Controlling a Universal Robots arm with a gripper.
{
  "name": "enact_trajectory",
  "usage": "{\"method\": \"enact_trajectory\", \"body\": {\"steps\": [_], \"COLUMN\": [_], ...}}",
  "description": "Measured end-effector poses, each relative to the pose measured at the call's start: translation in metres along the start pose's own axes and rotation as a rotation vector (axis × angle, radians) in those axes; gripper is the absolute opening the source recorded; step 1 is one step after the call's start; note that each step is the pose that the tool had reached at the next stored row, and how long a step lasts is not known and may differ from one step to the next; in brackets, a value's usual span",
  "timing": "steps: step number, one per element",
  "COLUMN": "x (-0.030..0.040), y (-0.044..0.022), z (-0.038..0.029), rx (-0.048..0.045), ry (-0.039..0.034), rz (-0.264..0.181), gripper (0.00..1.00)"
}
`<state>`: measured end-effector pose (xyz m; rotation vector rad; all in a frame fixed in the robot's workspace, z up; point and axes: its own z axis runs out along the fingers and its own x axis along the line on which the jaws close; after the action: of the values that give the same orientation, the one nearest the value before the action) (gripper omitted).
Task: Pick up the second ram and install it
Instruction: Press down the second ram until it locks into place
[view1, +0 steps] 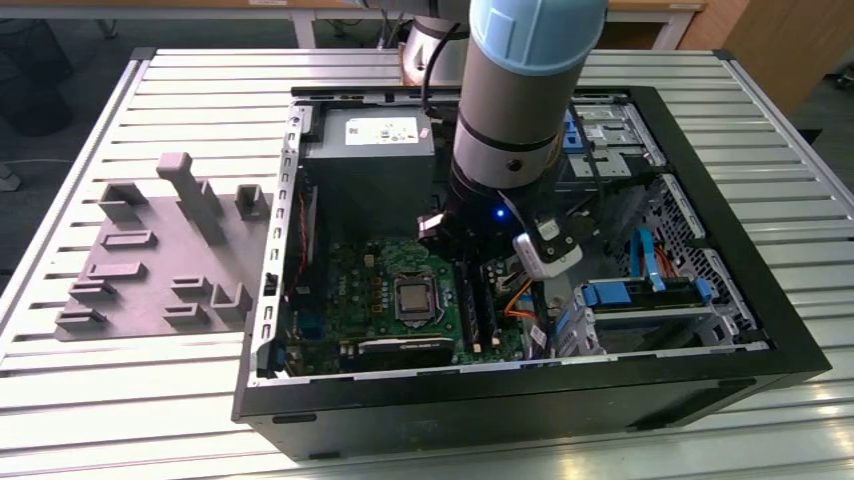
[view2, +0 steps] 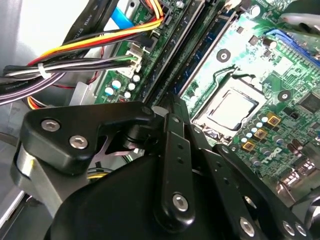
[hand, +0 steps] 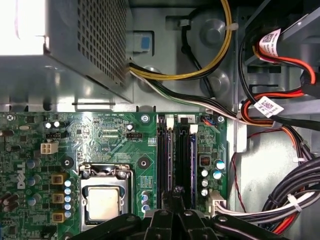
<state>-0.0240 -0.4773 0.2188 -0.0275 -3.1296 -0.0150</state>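
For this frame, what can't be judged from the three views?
- Gripper fingertips: in both wrist views its own black linkage hides them, so open or shut is unclear.
- Second ram: whether fully seated in its slot; the near end lies behind the gripper.
- Memory slots in the exterior view: the arm covers their far ends.

Open black computer case (view1: 747, 250) on slatted metal bench (view1: 200, 90). Grey fixture tray (view1: 147, 260) beside it, toward the exterior view's left. Inside: green motherboard (hand: 100, 135), silver processor socket (hand: 102, 202), grey power supply (view1: 367, 150), bundled cables (hand: 280, 200).
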Motion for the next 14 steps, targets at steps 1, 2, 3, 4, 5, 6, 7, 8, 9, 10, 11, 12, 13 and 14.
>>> {"method": "enact_trajectory", "body": {"steps": [1,2,3,4,5,6,7,8,9,10,11,12,13,14], "x": [0.0,0.0,0.0,-0.0001,-0.0001,-0.0001,-0.0002,-0.0002,-0.0002,0.0,0.0001,0.0001,0.0002,0.0002], "y": [0.0,0.0,0.0,0.0,0.0002,0.0002,0.0004,0.0006,0.0008,0.0004,0.0003,0.0004,0.0004,0.0004], "z": [0.0012,0.0027,0.0038,0.0048,0.0047,0.0042,0.003,0.0011,-0.0014,-0.0058,-0.0103,-0.0145,-0.0183,-0.0214], "rx": [-0.0001,-0.0007,-0.0005,-0.0003,0.0001,0.0004,-0.0013,-0.0036,-0.0047,-0.0026,-0.0016,-0.002,-0.0016,-0.0015], "ry": [0.0,-0.0002,-0.0001,-0.0001,0.0,0.0001,-0.0005,-0.0012,-0.0015,-0.0008,-0.0005,-0.0006,-0.0005,-0.0005], "rz": [0.0,0.0,0.0,0.0,0.0,0.0,0.0,0.0,0.0,0.0,0.0,0.0,0.0,0.0], "gripper": [0.11,0.11,0.11,0.11,0.11,0.11,0.11,0.11,0.11,0.11,0.11,0.11,0.11,0.11]}}
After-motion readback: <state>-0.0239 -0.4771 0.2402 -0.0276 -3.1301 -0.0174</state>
